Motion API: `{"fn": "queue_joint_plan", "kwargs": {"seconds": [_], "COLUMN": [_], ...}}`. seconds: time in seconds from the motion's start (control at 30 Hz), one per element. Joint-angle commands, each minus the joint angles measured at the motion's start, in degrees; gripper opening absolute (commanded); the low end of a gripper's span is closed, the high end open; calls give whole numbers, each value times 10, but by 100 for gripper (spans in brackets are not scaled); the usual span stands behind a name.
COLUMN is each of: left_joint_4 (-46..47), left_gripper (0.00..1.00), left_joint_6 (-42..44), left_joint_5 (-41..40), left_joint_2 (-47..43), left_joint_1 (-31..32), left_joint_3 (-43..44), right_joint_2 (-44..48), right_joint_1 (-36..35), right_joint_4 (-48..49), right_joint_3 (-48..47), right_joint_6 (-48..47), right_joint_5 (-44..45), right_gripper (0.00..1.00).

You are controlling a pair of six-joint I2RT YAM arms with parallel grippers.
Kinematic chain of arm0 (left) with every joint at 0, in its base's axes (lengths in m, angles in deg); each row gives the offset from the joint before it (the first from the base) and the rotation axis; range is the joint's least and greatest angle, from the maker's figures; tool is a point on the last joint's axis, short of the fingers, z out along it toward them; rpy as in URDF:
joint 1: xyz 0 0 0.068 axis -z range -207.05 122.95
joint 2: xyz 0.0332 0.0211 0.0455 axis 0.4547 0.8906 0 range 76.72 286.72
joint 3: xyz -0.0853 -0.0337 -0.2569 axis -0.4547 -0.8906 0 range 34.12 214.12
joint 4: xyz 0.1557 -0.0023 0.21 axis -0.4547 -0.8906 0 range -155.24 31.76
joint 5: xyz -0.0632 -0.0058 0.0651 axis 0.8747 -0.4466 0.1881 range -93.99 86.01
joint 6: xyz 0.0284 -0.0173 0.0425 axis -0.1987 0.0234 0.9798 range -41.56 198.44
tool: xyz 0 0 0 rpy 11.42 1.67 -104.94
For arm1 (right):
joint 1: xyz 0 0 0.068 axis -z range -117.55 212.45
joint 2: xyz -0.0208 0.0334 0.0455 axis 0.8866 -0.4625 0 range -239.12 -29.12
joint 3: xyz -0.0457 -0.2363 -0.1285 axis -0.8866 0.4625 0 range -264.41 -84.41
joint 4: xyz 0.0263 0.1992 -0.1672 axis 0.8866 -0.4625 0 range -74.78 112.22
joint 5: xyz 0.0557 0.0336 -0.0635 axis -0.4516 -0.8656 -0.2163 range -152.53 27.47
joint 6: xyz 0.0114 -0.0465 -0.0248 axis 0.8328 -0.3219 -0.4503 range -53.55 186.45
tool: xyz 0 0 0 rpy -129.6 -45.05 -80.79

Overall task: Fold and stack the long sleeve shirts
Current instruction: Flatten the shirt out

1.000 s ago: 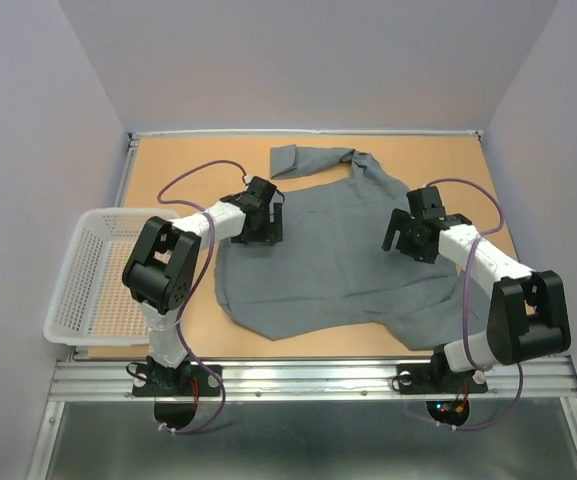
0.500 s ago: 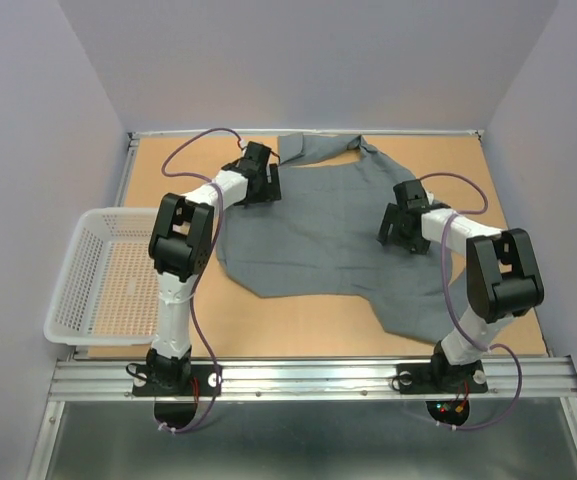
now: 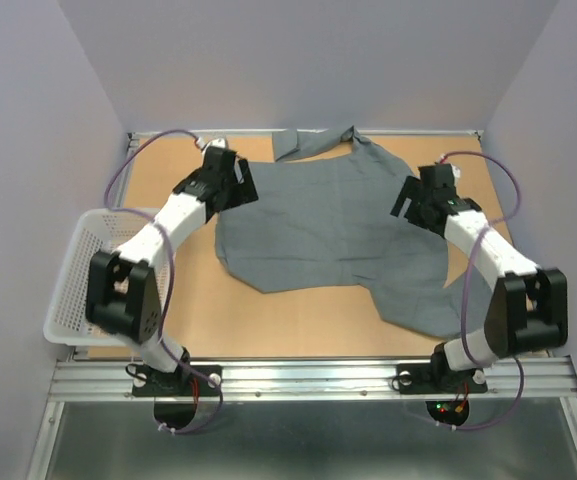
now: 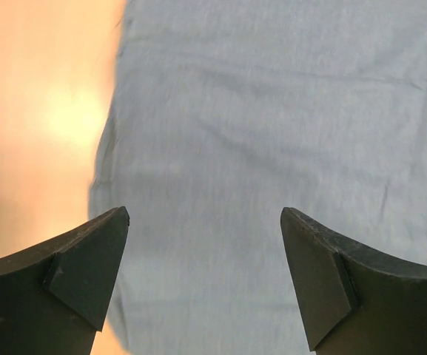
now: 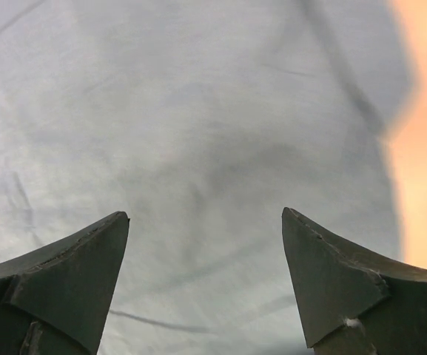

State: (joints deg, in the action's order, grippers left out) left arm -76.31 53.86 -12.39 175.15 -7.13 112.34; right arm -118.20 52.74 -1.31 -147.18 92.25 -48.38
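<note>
On the orange wooden table [image 3: 298,325], the plain mid-grey button-up cloth shirt [image 3: 328,230] lies spread but wrinkled, reaching the far edge, with a white plastic mesh basket [image 3: 65,290] at the left. The left gripper [image 4: 204,214] and right gripper [image 5: 205,213] hover above the shirt's far corners, jaws wide and empty. Flattening seems in hand; next, each must pinch an edge.

The tan desk [image 3: 298,322] carries a grey shirt [image 3: 328,225] spread out flat, with a white mesh basket [image 3: 68,280] overhanging its left edge.
</note>
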Motion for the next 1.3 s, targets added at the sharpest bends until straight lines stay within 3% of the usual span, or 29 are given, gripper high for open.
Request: {"fn": "queue_joint_plan", "kwargs": {"seconds": [0.0, 0.1, 0.27, 0.5, 0.6, 0.8, 0.97, 1.1, 1.27], "left_joint_4": [-20, -19, 14, 53, 78, 52, -26, -32, -47], "left_gripper": [96, 95, 93, 91, 86, 66, 65, 65, 68], "left_joint_6": [-50, -72, -94, -113, -120, -138, -132, -135, -140], "left_joint_5": [-10, 19, 55, 109, 117, 139, 134, 174, 194], "left_joint_2": [-108, -154, -171, -138, -117, -107, -175, -191, -191], "left_joint_1": [1, 0, -5, -5, -5, -1, 7, 26, 37], "left_joint_3": [-123, -231, -311, -336, -342, -325, -233, -165, -155], "right_joint_2": [108, 143, 143, 143, 147, 155, 166, 163, 159], "right_joint_1": [69, 94, 112, 113, 112, 112, 112, 112, 112], "right_joint_4": [-60, -76, -80, -78, -78, -77, -78, -78, -78], "right_joint_3": [64, 114, 133, 143, 144, 143, 136, 131, 128], "right_joint_6": [39, 43, 50, 36, 31, 26, 21, 14, 13], "right_joint_5": [11, -17, -80, -104, -104, -105, -102, -90, -91], "right_gripper": [89, 89, 89, 89, 89, 89, 89, 89, 89]}}
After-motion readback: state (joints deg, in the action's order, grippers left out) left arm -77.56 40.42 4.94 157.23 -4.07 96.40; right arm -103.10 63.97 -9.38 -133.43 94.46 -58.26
